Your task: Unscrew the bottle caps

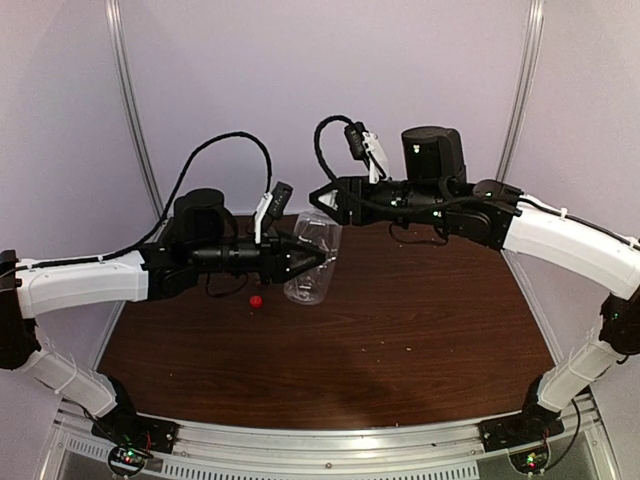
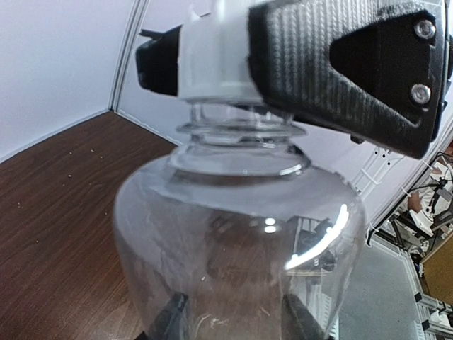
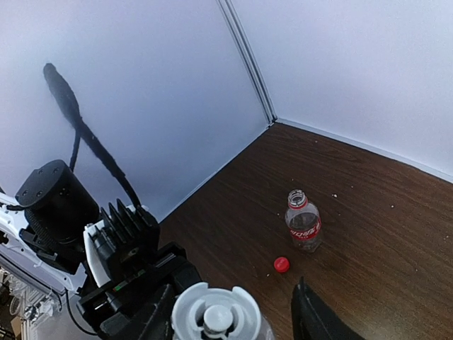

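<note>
Two grippers meet on the wide clear bottle (image 1: pixel 306 282) over the brown table (image 1: pixel 420 330). The left gripper (image 1: pixel 318 258) clamps the bottle's body from the side, its fingers drawn in against the plastic. The right gripper (image 1: pixel 322 198) straddles the white cap (image 3: pixel 218 312), which sits on the neck. Whether those fingers actually pinch the cap I cannot tell. The small red-labelled bottle (image 3: pixel 304 223) stands upright on the table with an open neck, and its red cap (image 3: pixel 282 264) lies on the wood just beside it.
</note>
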Tool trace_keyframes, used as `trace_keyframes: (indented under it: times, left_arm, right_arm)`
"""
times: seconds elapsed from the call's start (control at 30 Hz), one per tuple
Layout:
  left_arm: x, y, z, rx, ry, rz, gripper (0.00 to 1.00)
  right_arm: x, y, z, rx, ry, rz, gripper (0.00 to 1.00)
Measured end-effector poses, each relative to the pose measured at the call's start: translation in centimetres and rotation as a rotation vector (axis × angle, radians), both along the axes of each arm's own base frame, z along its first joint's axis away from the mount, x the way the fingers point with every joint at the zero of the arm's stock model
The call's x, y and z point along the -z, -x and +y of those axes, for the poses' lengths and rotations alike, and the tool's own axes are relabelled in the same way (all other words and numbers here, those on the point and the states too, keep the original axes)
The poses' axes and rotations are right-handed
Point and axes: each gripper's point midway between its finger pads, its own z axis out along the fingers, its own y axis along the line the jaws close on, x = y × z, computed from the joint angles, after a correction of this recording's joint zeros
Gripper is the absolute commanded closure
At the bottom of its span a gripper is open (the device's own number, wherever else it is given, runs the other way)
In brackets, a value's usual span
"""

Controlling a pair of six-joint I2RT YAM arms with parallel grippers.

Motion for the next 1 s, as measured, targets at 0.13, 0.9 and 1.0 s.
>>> trace_keyframes:
  times: [0.13,0.9,1.0]
  left_arm:
    - [0.1,-0.1,0.0,-0.006,-0.005,-0.001,0.78]
    - [0.4,1.4,0.0,0.078,0.009,-0.043,0.78]
    - [-0.4,2.6,-0.1,0.151,0.053,-0.046,0.77]
  right_arm:
    - [-0.1,0.0,0.0,0.0,-0.005,0.002,0.62]
    - [-0.2,2.2,0.1,-0.278,-0.128,-0.036,0.94]
    - [-1.1,3.6,0.2,-0.398,-0.155,-0.075,0.9]
